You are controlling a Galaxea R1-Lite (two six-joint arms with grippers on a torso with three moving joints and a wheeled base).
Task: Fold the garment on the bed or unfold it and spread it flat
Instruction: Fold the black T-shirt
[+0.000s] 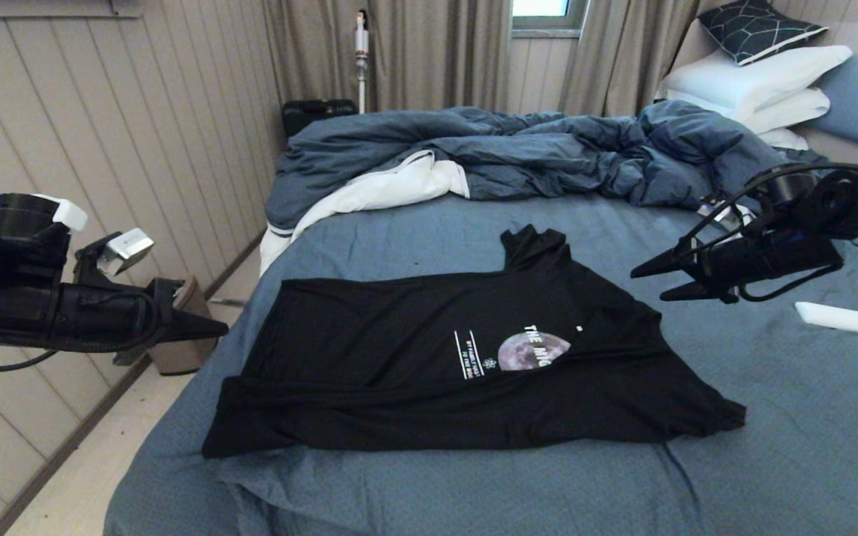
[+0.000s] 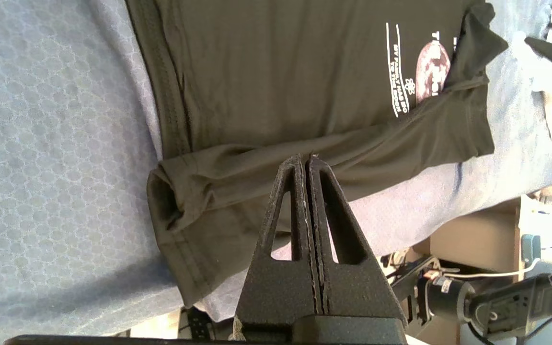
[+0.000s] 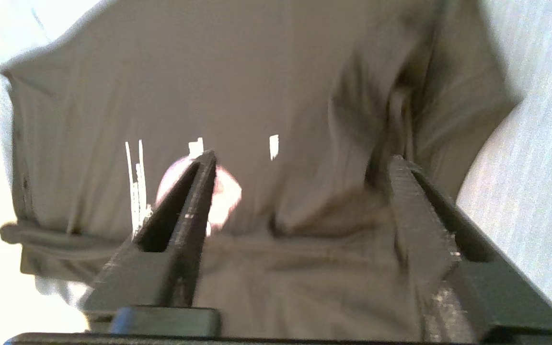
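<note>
The garment (image 1: 414,357), a black T-shirt, lies across the blue-grey bed (image 1: 771,447). Its near long edge is folded over. A flap from the right covers part of the moon print (image 1: 529,351), and one sleeve (image 1: 535,246) points toward the duvet. My right gripper (image 1: 649,285) hovers open above the shirt's right end, with nothing between its fingers; in the right wrist view it (image 3: 302,156) looks down on the garment (image 3: 257,86). My left gripper (image 1: 220,327) is shut and empty, held off the bed's left side. In the left wrist view it (image 2: 304,158) points at the garment's (image 2: 281,72) rolled hem.
A crumpled dark blue duvet (image 1: 518,152) with white lining lies across the far part of the bed. White pillows (image 1: 757,82) are stacked at the far right. A white flat object (image 1: 846,320) lies on the sheet at right. A small brown box (image 1: 183,335) stands on the floor by the left wall.
</note>
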